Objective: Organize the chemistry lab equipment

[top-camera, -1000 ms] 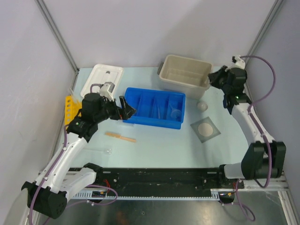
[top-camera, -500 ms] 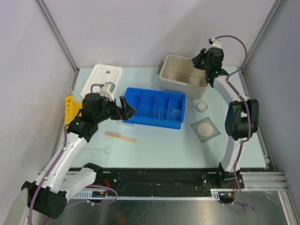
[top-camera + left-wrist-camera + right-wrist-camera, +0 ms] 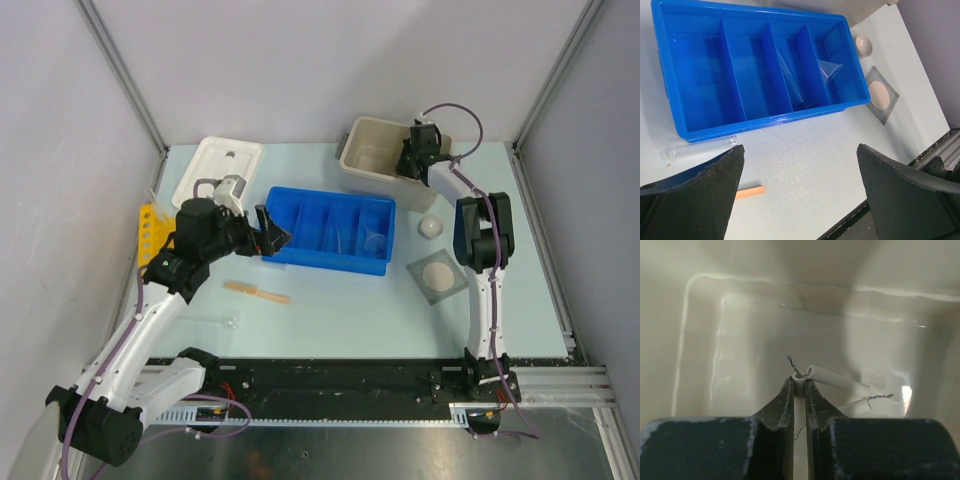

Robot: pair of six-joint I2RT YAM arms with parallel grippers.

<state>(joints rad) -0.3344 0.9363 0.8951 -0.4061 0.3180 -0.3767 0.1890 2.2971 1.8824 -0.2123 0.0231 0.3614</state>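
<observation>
Right claw (image 3: pixel 800 385) pinches the wire triangle (image 3: pixel 836 379) down inside the beige tub (image 3: pixel 740 330); left claw (image 3: pixel 799 155) gapes, stick (image 3: pixel 749 192) and glass tube (image 3: pixel 700 147) just ahead, mesh (image 3: pixel 882 95) and dish (image 3: pixel 863 45) farther off, unsorted.

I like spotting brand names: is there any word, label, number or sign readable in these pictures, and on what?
None readable: the blue tray, beige tub, white lid, yellow rack and the wire triangle held in the right gripper all show no text.
</observation>
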